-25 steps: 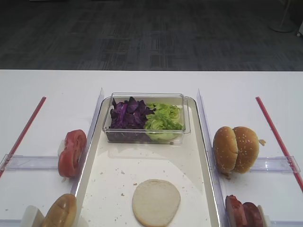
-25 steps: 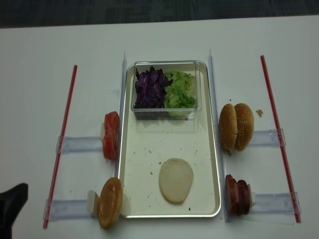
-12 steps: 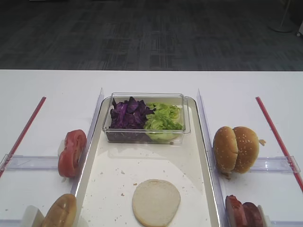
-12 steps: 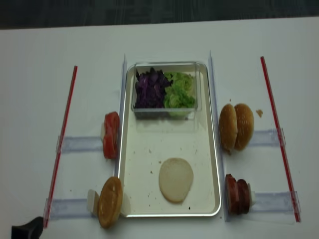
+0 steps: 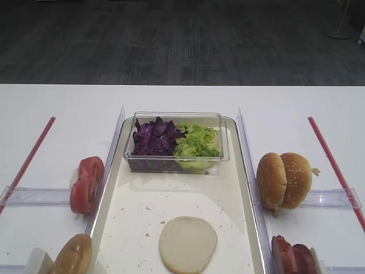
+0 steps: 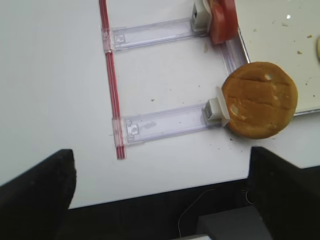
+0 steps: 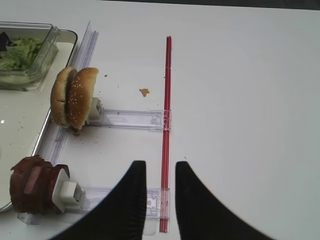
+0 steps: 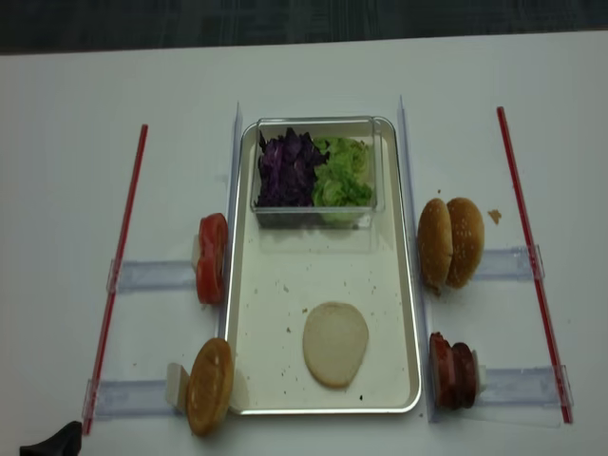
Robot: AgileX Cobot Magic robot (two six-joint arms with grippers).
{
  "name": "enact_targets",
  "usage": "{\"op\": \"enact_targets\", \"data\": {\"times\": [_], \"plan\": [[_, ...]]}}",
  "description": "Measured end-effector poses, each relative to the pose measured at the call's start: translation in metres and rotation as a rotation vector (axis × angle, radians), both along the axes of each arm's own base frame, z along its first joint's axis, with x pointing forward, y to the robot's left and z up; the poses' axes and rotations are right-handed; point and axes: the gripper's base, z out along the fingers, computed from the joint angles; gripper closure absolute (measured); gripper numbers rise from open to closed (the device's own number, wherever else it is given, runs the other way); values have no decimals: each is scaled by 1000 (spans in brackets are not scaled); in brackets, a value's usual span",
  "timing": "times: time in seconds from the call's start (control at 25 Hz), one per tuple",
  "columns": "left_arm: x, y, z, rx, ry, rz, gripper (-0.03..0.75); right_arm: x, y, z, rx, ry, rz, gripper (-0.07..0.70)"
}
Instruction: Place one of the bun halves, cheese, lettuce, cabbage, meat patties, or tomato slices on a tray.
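A plain bun half (image 5: 188, 244) (image 8: 335, 344) lies cut face up on the tray (image 5: 171, 194) (image 8: 285, 285), near its front. At the tray's far end a clear box holds cabbage (image 5: 154, 138) and lettuce (image 5: 197, 142). Tomato slices (image 5: 86, 184) (image 6: 222, 20) and another bun half (image 8: 210, 386) (image 6: 259, 99) stand on edge left of the tray. Meat patties (image 8: 453, 370) (image 7: 35, 184) stand to its right. No cheese shows. My left gripper (image 6: 162, 195) hangs wide open and empty over the table's front edge. My right gripper (image 7: 161, 167) has a narrow empty gap, right of the patties.
Sesame-seeded buns (image 5: 284, 180) (image 7: 75, 97) stand on edge right of the tray. Clear plastic rails (image 6: 165, 122) (image 7: 130, 119) hold the standing food. Red strips (image 8: 119, 261) (image 7: 166, 115) run along both sides. A crumb (image 7: 144, 92) lies on the white table.
The left gripper's dark shape has drawn back toward the table's front left corner and nearly left the realsense view. The food and the tray have not moved.
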Motion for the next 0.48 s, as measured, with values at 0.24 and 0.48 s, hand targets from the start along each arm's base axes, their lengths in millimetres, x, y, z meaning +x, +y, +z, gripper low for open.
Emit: {"op": "enact_targets", "data": {"times": [0.24,0.48], "plan": [[-1,1,0,5,-7,3,76,0,0,0,0,0,0,438],[-1,1,0,5,-7,-7,76,0,0,0,0,0,0,438]]}}
